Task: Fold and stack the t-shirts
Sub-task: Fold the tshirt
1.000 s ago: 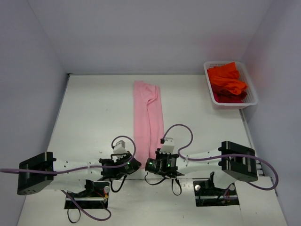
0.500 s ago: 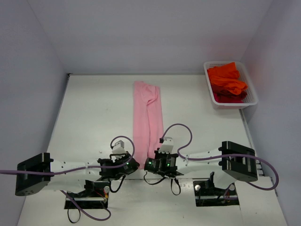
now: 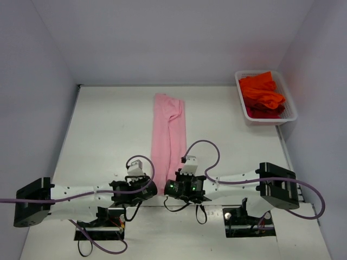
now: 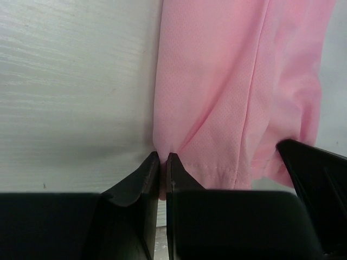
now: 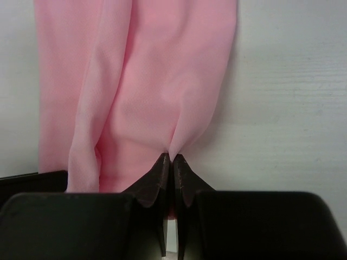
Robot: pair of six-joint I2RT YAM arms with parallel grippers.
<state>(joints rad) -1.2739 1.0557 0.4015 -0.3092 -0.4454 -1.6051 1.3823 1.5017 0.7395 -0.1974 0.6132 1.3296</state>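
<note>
One pink t-shirt [image 3: 168, 130], left gripper [image 4: 164, 158], right gripper [image 5: 171, 158]

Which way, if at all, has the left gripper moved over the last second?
Yes. Shut on the pink t-shirt's near corner, the left gripper has slid slightly left in the top view, judged against its arm's fixed base mount.

Whole bench [image 3: 108, 124] is taken in from high above its near edge, looking down. Wrist views are shot super close past the left claw [image 4: 162, 162] and right claw [image 5: 172, 161]. The pink t-shirt [image 3: 168, 130] is shared by all three.
</note>
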